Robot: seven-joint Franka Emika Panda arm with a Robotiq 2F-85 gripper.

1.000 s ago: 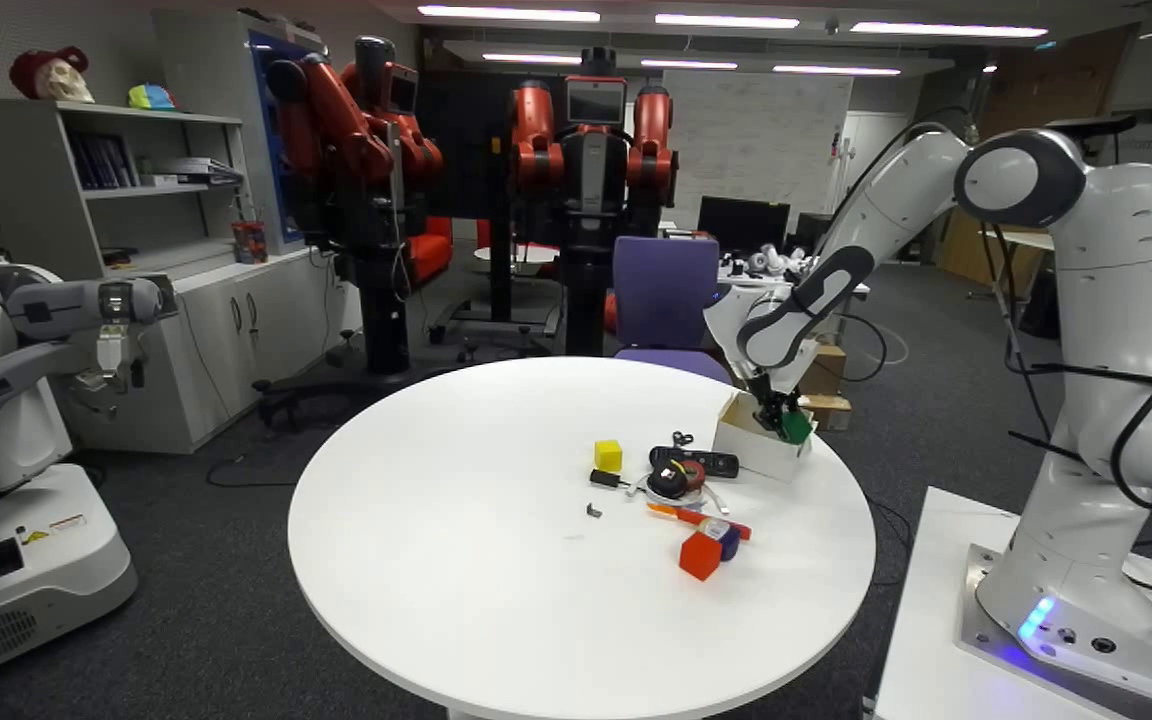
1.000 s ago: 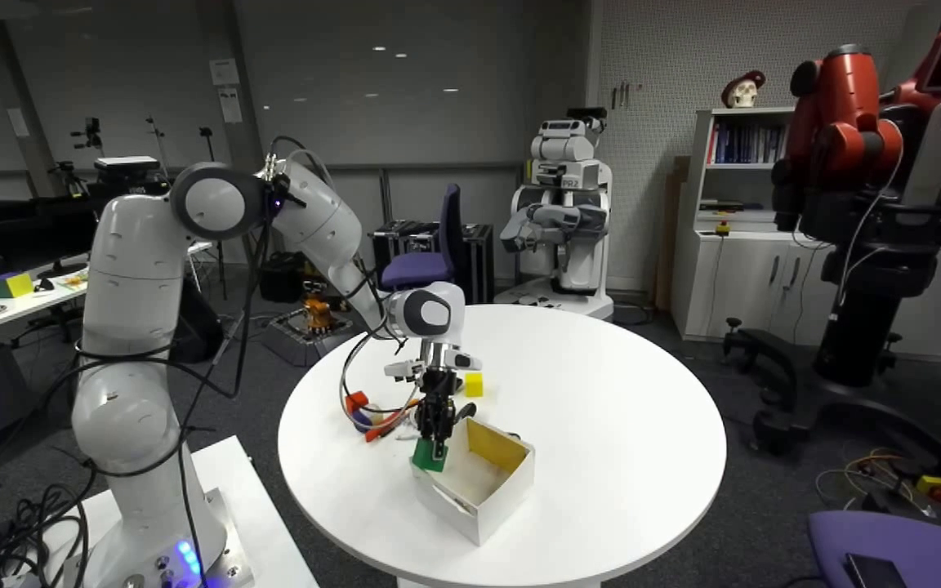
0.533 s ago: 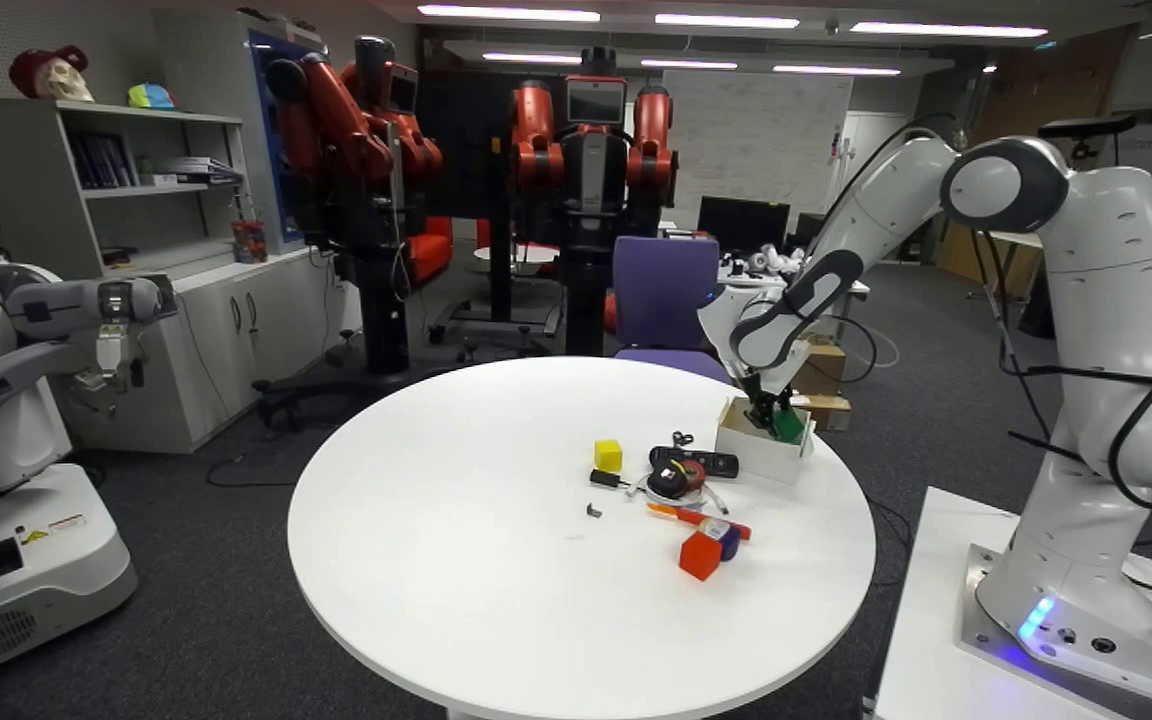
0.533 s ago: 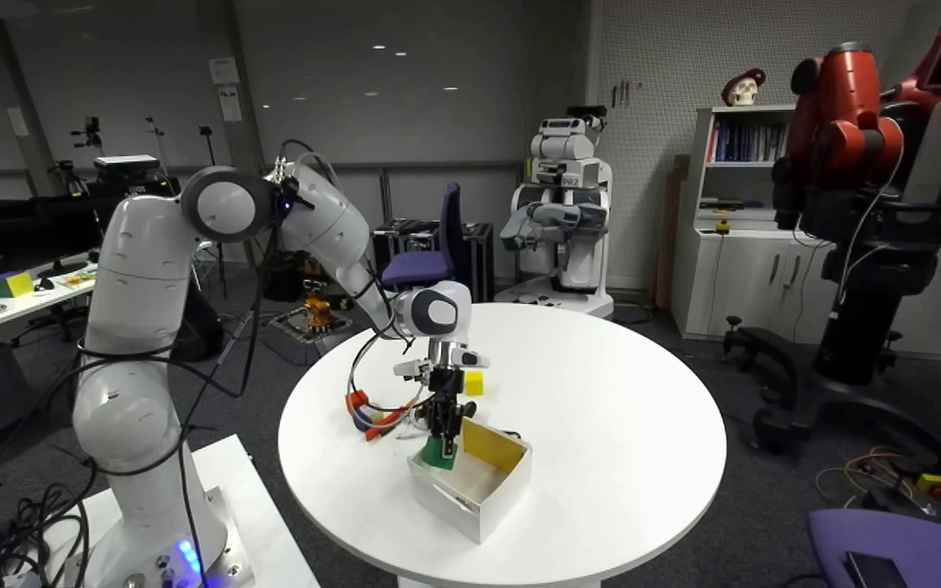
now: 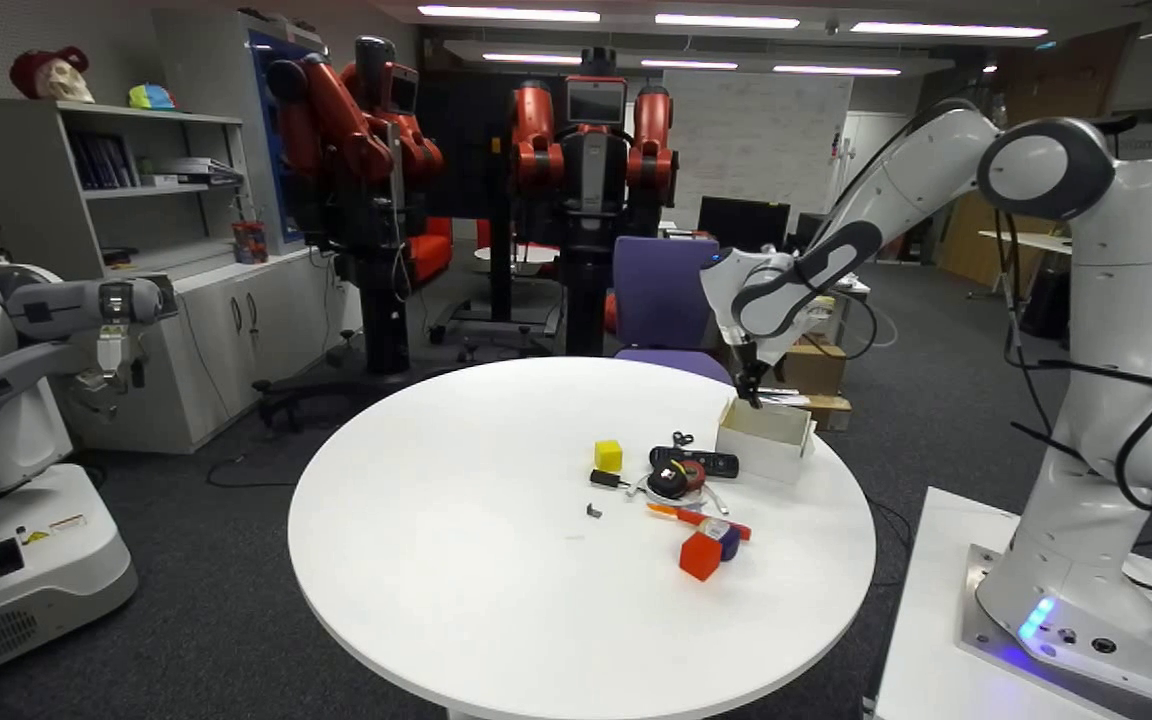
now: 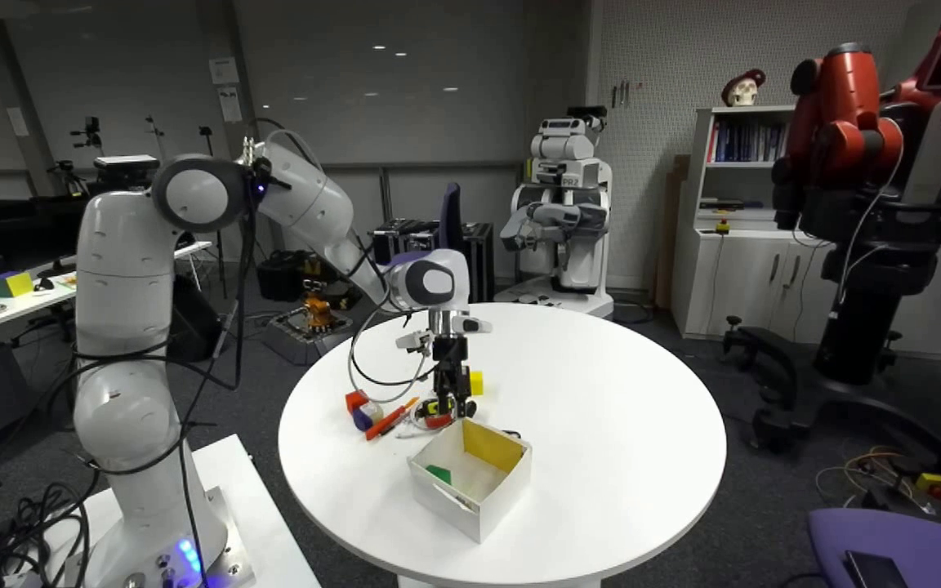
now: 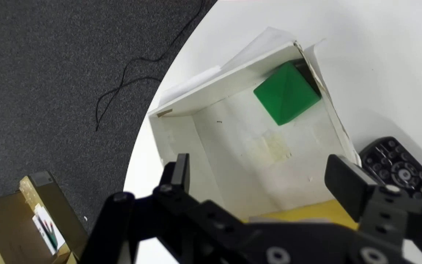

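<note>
Gripper (image 7: 258, 161): you had its jaws spread wide with nothing between them; it hung above the box (image 7: 214, 96), near the yellow end, and seemed to touch nothing.
Box: it stood open-topped on the surface (image 5: 486, 560), close to the edge; its walls looked thin, like card, so you could judge it light and easily bent, and one rim looked frayed, a poor place to press or pull.
Green block (image 7: 286, 93): it sat inside the box, tucked in a corner at the end opposite the yellow wall, with a ridge running across its upper side; whether it touched both walls of that corner, you could not tell.
Block's feel: it looked light, stiff and sturdy, with smooth faces that might have slipped in a loose pinch.
Block's hold: a pair of flat, opposite sides, taken low and across the middle, looked soundest; the ridge offered little to grip, and the sides toward the walls seemed to leave scant room for a jaw.
Remote (image 7: 403, 174): it lay just outside the box, by a corner at the yellow end.
Tape measure (image 5: 671, 480): it lay beside the remote, farther from the box.
Yellow cube (image 5: 608, 456) and red cube (image 5: 701, 556): they lay farther out, well apart.
</note>
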